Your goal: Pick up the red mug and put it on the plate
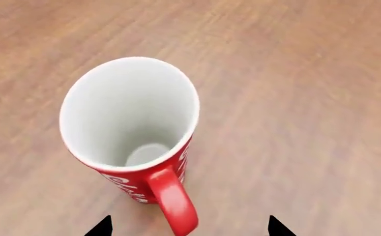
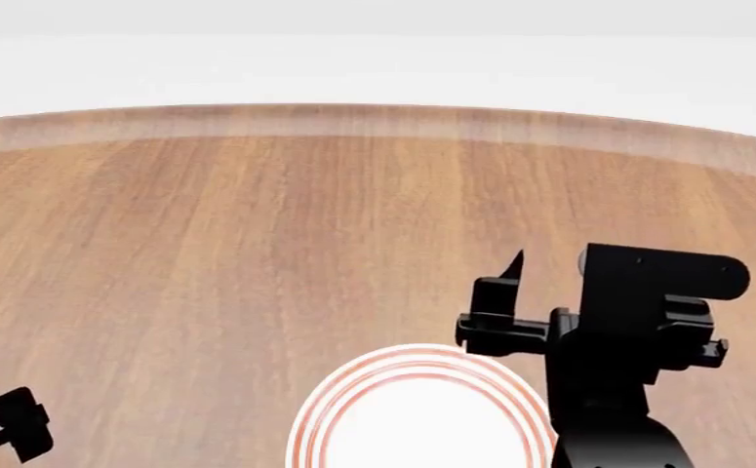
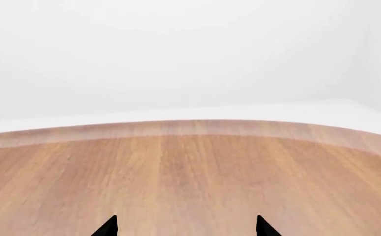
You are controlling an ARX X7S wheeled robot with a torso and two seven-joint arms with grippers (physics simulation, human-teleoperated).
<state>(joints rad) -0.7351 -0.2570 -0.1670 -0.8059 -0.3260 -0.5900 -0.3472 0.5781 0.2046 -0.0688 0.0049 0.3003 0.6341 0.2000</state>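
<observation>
Red mug (image 1: 130,129) stands upright on the wooden table (image 1: 308,98), seen from above in the left wrist view: white inside, white lettering on the red wall, handle (image 1: 172,200) pointing toward the camera. Not visible in the head view; it must sit off that view's lower left, near where the left arm shows.

Left tool (image 1: 189,227): only two black fingertips show, set wide apart, holding nothing. The handle lies between them, the mug body just beyond. So I read this as the approach to the grasp, not yet closed.

To do it well, I judge: I should ease forward and down so the fingers straddle the mug wall or the handle squarely, keeping the tool centred so neither tip nudges the mug first and tips it. Tall and narrow, it could topple easily.

Plate (image 2: 417,414), white with red rings, lies at the head view's lower middle, partly cut off. Right tool (image 3: 185,227) hovers above the table just beside the plate, tips apart, empty. It may crowd the drop; I'd watch clearance there.
</observation>
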